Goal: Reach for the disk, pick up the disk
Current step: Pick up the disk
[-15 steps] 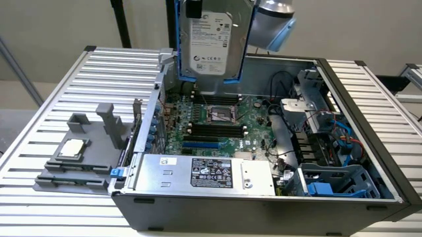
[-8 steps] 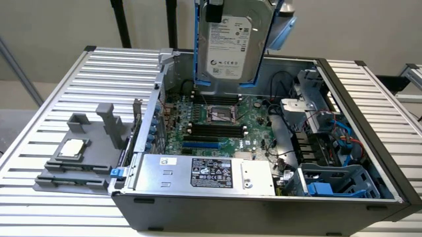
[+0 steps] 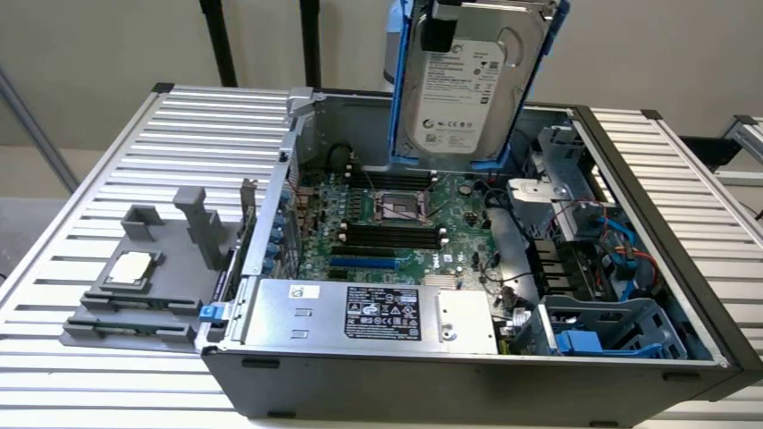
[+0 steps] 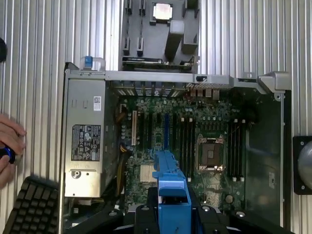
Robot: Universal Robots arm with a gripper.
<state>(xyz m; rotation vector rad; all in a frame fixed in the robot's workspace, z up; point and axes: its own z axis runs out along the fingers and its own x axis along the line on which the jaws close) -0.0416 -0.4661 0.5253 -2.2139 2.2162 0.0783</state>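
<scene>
The disk (image 3: 465, 85), a silver-grey hard drive with a white label in a bright blue carrier, hangs upright in the air above the far side of the open computer case (image 3: 477, 366). My gripper (image 3: 477, 9) is shut on its upper end at the top edge of the exterior view. In the wrist view the disk (image 4: 170, 180) shows edge-on as a blue strip between my gripper's dark fingers (image 4: 141, 214), high over the motherboard (image 4: 195, 141).
The case holds a power supply (image 3: 370, 313), a blue bracket (image 3: 591, 340) and cables. A grey fixture (image 3: 143, 286) with a small processor chip (image 3: 129, 268) stands at the exterior view's left. A person's hand (image 4: 9, 146) and a keyboard (image 4: 31, 207) are beside the case.
</scene>
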